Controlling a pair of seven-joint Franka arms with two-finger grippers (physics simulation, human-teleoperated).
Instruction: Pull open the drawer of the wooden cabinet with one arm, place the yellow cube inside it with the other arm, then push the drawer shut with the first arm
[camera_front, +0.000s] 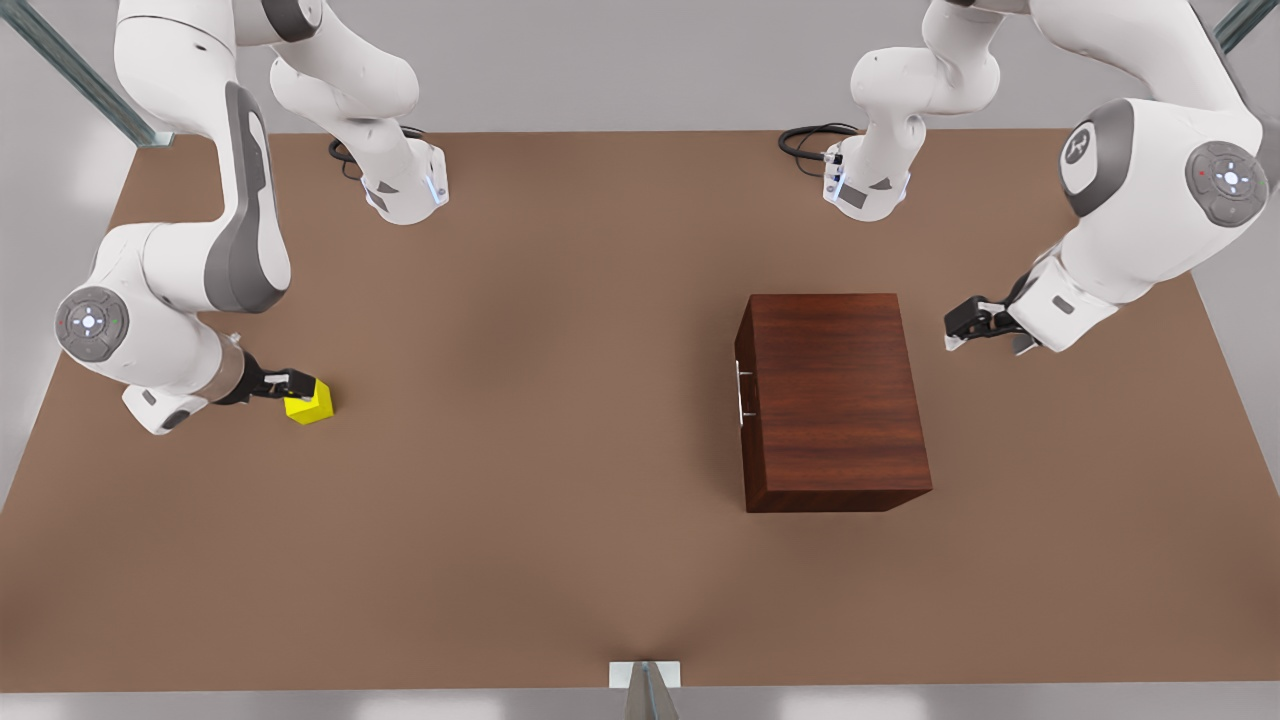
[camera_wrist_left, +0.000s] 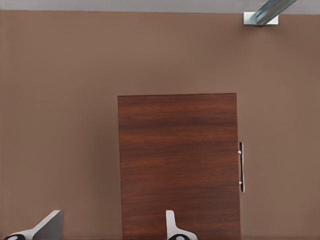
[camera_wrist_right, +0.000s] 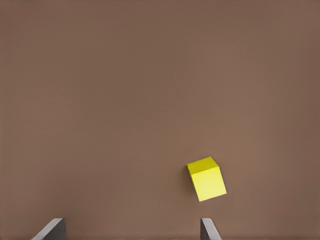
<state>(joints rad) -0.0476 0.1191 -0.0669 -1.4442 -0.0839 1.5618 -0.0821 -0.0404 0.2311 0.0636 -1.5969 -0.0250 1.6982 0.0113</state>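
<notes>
Nothing done yet: drawer shut in wooden cabinet. Left jaws open, hovering beside cabinet, opposite handle side. Right jaws open above desk, yellow cube just ahead, ungripped. Pull, placement, push all left.

The left gripper is held with fingers spread at the front view's right, while the right gripper is likewise parted opposite.
</notes>
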